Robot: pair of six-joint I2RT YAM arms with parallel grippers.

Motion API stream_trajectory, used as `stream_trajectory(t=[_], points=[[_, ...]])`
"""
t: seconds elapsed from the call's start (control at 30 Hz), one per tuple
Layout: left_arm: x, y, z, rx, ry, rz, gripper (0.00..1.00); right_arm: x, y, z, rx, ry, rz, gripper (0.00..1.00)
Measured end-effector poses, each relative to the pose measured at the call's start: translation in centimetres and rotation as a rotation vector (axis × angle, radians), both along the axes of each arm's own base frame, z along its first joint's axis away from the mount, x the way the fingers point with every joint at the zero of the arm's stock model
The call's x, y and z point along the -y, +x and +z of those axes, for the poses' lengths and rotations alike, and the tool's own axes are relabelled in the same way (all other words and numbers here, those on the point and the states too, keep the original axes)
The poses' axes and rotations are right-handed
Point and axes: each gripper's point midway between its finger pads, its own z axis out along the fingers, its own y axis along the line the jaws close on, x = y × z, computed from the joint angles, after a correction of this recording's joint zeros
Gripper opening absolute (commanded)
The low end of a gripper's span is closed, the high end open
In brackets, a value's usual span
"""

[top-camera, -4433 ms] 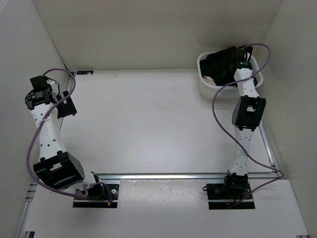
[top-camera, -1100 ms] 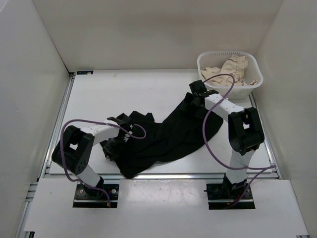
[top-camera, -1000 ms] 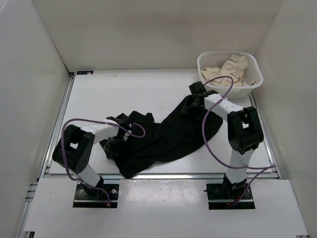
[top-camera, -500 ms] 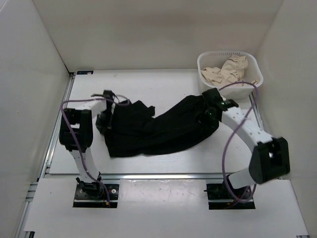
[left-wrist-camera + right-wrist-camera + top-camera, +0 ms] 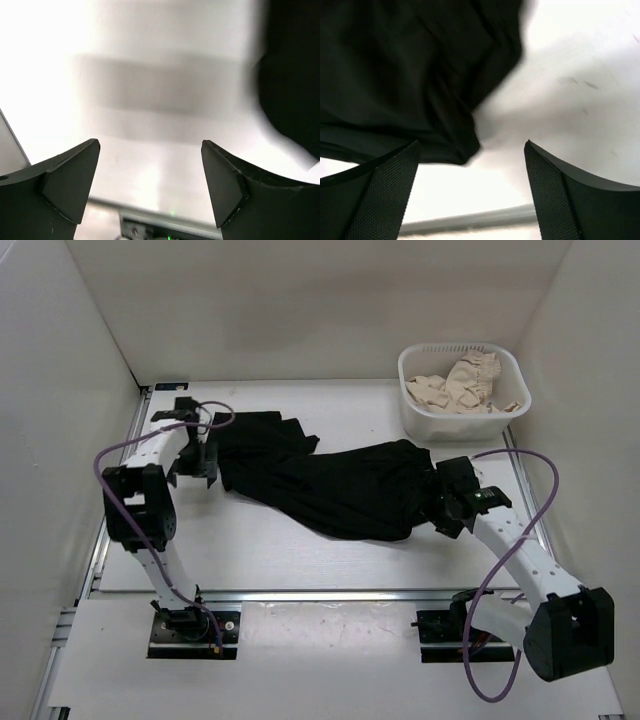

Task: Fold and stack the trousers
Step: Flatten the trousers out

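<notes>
The trousers (image 5: 340,490) lie between the left fingers (image 5: 70,180) and right fingers (image 5: 380,195), both pairs spread, empty.

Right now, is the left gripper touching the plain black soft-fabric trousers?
Apart. The left wrist view shows the left gripper open over bare table, with a white strip between its fingers and the trousers.

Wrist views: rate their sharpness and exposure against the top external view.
Left wrist view: heavily motion-blurred and washed out, the trousers only a smeared dark mass at right. Right wrist view: milder blur, fabric folds readable. Top external view: sharp, evenly lit.
</notes>
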Motion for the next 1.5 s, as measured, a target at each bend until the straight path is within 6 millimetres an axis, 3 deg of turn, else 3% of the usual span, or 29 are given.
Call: stream_trajectory(t=[0.1,0.17,0.33,0.53,0.67,0.7,0.73,0.77,0.8,0.83,0.87,0.9,1.0,1.07,1.17,1.23,1.33,1.4,1.5], points=[[-1.4,-3.2,0.8,-0.016,-0.088,0.074,0.93,-0.8,1.9,0.6,0.075,0.048,-0.019,0.82],[-1.6,-3.8,1.1,-0.004,-0.152,0.104,0.91,-1.6,3.1,0.0,0.081,0.073,-0.018,0.81],[2.0,-3.4,-0.4,-0.044,-0.35,0.068,0.89,-3.2,4.8,-2.6,0.007,0.071,0.007,0.78],[5.5,-2.7,-4.2,-0.154,-0.498,0.033,0.89,-4.1,6.6,-3.4,-0.027,0.045,0.025,0.68],[7.1,-2.2,-4.8,-0.168,-0.532,0.003,0.88,-3.9,6.7,-3.8,-0.036,0.032,0.021,0.58],[7.4,-1.9,-4.8,-0.162,-0.536,-0.008,0.86,-3.9,6.7,-4.0,-0.039,0.03,0.019,0.48],[7.7,-1.6,-4.6,-0.155,-0.541,-0.018,0.82,-3.9,6.7,-4.2,-0.045,0.029,0.018,0.4],[8.1,-1.2,-4.5,-0.146,-0.542,-0.03,0.63,-3.9,6.8,-4.6,-0.054,0.029,0.013,0.32],[8.4,-0.5,-4.4,-0.134,-0.542,-0.038,0.49,-4.0,6.7,-5.0,-0.066,0.029,0.007,0.17],[8.7,0.3,-4.5,-0.125,-0.541,-0.047,0.35,-4.0,6.6,-5.5,-0.082,0.027,0.001,0.11],[8.8,1.0,-4.7,-0.118,-0.538,-0.053,0.14,-4.0,6.5,-5.9,-0.098,0.029,-0.007,0.05],[8.9,1.8,-5.0,-0.113,-0.53,-0.058,0.14,-4.0,6.4,-6.2,-0.11,0.03,-0.012,0.0],[8.8,3.3,-5.8,-0.105,-0.508,-0.072,0.14,-4.2,6.7,-5.8,-0.12,0.026,-0.009,0.0],[8.0,4.2,-5.4,-0.081,-0.462,-0.069,0.14,-4.5,7.9,-3.9,-0.102,0.025,0.012,0.0],[5.3,7.0,-3.5,0.012,-0.378,-0.045,0.14,-6.0,12.5,2.0,0.029,0.044,0.061,0.0],[2.2,9.9,-0.6,0.128,-0.319,-0.008,0.14,-7.3,16.3,8.1,0.185,0.081,0.092,0.0],[-4.1,13.2,5.6,0.343,-0.193,0.079,0.14,-7.8,18.6,14.8,0.345,0.119,0.115,0.0],[-6.5,12.7,9.8,0.437,-0.143,0.123,0.14,-8.4,18.6,18.1,0.418,0.172,0.141,0.0],[-7.2,9.9,14.8,0.527,-0.057,0.147,0.14,-8.5,16.4,19.5,0.44,0.195,0.173,0.0]])
